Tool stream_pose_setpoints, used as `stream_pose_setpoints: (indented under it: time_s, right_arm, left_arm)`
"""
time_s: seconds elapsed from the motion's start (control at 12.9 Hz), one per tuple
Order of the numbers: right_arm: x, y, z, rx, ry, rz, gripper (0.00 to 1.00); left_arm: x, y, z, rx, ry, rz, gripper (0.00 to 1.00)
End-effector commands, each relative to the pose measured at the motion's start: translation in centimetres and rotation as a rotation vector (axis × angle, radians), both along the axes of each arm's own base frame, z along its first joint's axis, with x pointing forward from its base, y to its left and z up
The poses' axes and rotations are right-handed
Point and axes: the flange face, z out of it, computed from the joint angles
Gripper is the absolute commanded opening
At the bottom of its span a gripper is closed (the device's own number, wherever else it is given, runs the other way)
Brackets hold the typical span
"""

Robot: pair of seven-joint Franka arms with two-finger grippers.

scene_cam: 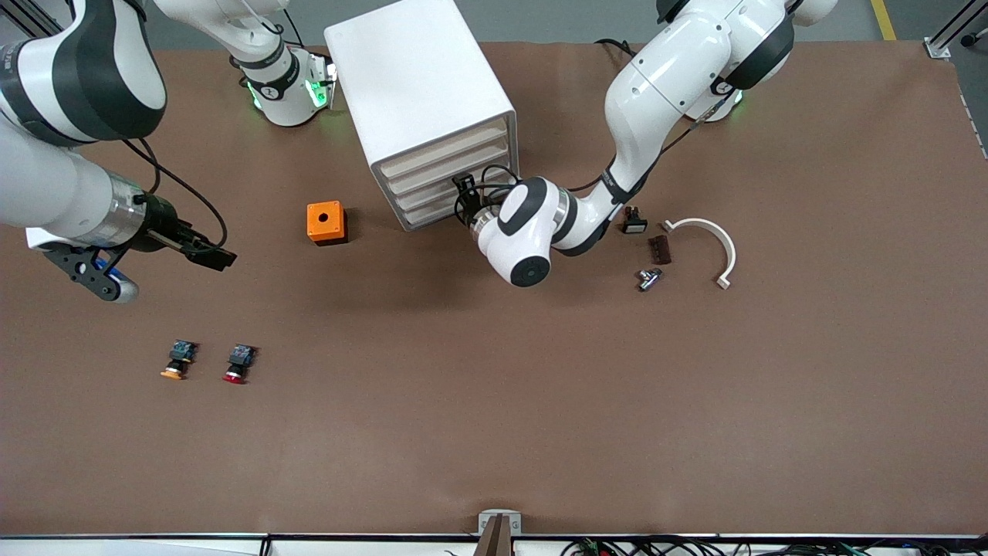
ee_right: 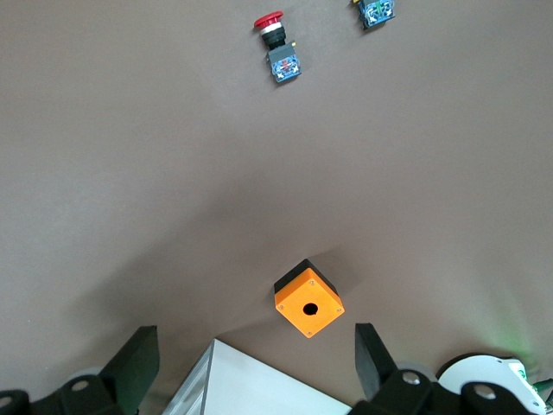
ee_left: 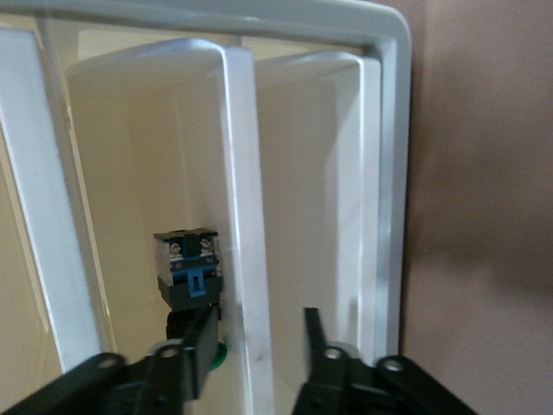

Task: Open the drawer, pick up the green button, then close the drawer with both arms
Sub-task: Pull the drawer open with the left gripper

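While right claw (ee_right: 251,363) waits wide open over table, left claw (ee_left: 255,346) part-open, straddling drawer (ee_left: 238,173) front, button (ee_left: 188,272) inside.

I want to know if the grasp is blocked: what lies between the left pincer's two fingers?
In the left wrist view, the left pincer straddles the drawer front's edge; the button sits inside, by one finger.

The arms (scene_cam: 664,85) are glossy white with black joint bands. Black cables loop along each wrist. The left gripper (ee_left: 259,346) and right gripper (ee_right: 251,363) are black, with silver screws just back of the jaws. Green lights glow at the bases.
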Motion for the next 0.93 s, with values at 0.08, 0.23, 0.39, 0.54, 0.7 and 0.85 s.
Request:
stream_pose_setpoints:
  time_s: [0.08,0.23,0.39,0.54,0.7,0.85]
  right_arm:
    - [-0.2,0.2,0.4,0.009,0.000,-0.013,1.00]
    - [-0.2,0.2,0.4,0.009,0.000,-0.013,1.00]
    - [-0.2,0.2,0.4,0.009,0.000,-0.012,1.00]
    - [-0.2,0.2,0.3,0.009,0.002,-0.013,1.00]
    - [-0.2,1.1,0.3,0.008,-0.006,-0.011,1.00]
    - [-0.5,4.0,-1.3,-0.005,-0.030,-0.036,1.00]
  left_arm:
    - [0.1,0.0,-0.1,-0.004,0.015,0.008,0.04]
    - [0.8,0.5,-0.1,-0.003,0.011,0.016,0.00]
    - [1.3,1.1,-0.2,0.002,0.006,0.024,0.00]
    - [3.2,2.5,-0.2,0.012,-0.025,0.045,0.00]
    - [7.1,5.3,0.3,-0.001,-0.066,0.094,0.00]
    - [10.8,8.3,0.9,-0.037,-0.093,0.147,0.00]
